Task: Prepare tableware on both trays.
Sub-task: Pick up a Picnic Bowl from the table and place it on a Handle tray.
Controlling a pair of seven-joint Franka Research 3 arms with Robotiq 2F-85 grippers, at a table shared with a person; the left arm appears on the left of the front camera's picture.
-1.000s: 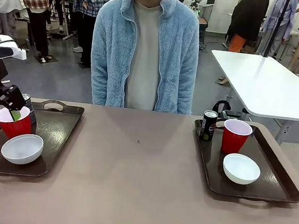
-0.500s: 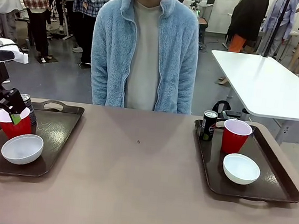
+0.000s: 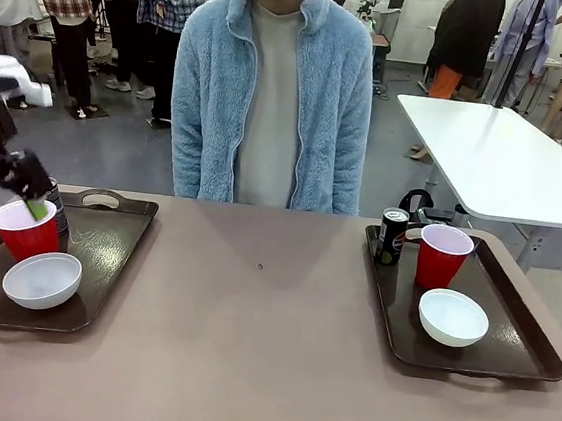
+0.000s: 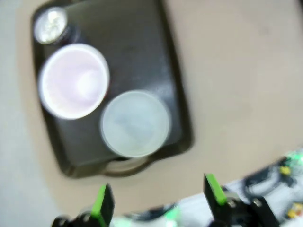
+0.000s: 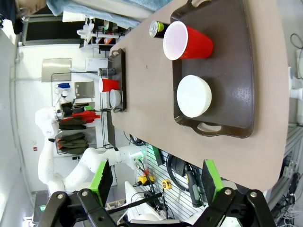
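Two dark brown trays lie on the tan table. The left tray (image 3: 107,243) carries a red cup (image 3: 25,232), a white bowl (image 3: 41,279) and a dark can (image 3: 57,205). My left gripper (image 3: 9,192) hangs open well above and short of that cup. Its blurred wrist view looks down on the tray (image 4: 142,56), cup (image 4: 73,80), bowl (image 4: 135,124) and can (image 4: 51,23), the gripper (image 4: 158,198) holding nothing. The right tray (image 3: 519,341) bears a can (image 3: 391,235), red cup (image 3: 442,256) and bowl (image 3: 453,317). My right gripper (image 5: 156,182) is open, well back from its tray (image 5: 232,71).
A person in a light blue fleece (image 3: 274,89) stands at the far edge, hands out of view. The bare tabletop (image 3: 251,308) spreads between the trays. A white table (image 3: 508,154) and other people stand behind.
My left gripper has lifted a little, still open. Cups, bowls and cans have not moved.
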